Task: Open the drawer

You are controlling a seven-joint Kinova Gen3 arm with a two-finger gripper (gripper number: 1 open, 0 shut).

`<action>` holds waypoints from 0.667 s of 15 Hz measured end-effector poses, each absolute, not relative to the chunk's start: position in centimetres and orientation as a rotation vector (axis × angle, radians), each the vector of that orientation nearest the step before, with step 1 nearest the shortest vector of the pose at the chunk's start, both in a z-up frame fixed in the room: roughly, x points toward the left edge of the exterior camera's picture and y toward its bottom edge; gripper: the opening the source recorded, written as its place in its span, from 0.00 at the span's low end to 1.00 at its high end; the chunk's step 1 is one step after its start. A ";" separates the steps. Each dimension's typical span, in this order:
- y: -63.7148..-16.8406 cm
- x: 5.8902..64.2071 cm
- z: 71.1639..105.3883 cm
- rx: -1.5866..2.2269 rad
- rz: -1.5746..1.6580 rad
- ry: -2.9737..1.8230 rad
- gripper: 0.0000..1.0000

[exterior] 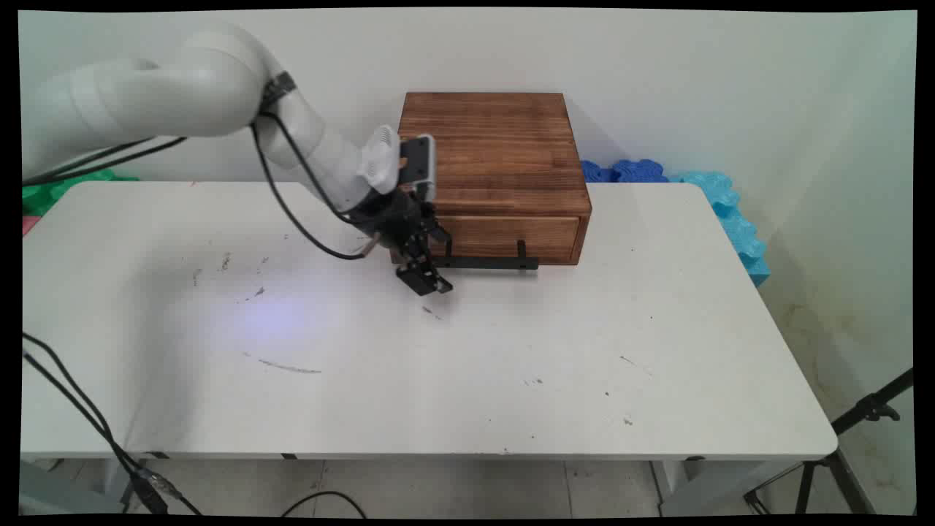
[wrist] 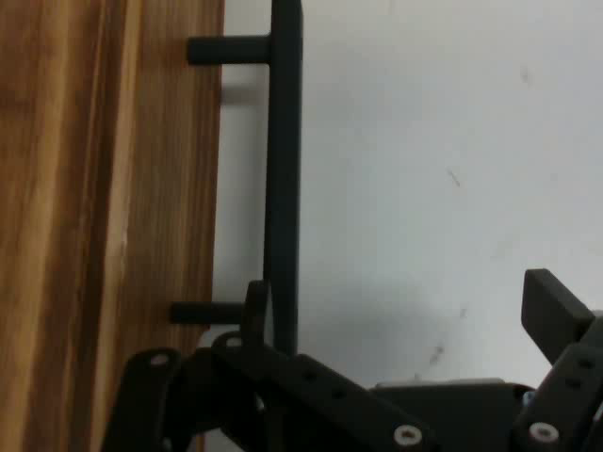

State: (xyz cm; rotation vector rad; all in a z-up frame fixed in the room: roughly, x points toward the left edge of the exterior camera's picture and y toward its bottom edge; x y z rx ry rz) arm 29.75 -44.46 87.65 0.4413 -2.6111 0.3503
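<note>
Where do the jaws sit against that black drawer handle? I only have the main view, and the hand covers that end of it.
Observer: In the hand view they stand open astride the handle bar: one jaw sits between it and the drawer front, the other out over the table.
Operator: Is the bar touched?
Observer: The inner jaw is close beside it; contact cannot be told.
Operator: Which part of the bar?
Observer: Right beside the mounting post on the left in your view.
</note>
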 end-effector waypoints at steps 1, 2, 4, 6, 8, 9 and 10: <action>-44.9 29.3 87.2 0.435 0.356 -2.615 1.00; -45.4 28.7 86.7 0.429 0.364 -2.619 1.00; -46.3 27.7 85.6 0.419 0.376 -2.627 1.00; -47.0 26.8 84.8 0.413 0.384 -2.633 1.00; -47.6 26.1 84.0 0.408 0.391 -2.640 1.00; -47.8 25.8 83.7 0.405 0.392 -2.642 1.00; -48.0 25.5 83.4 0.402 0.394 -2.645 1.00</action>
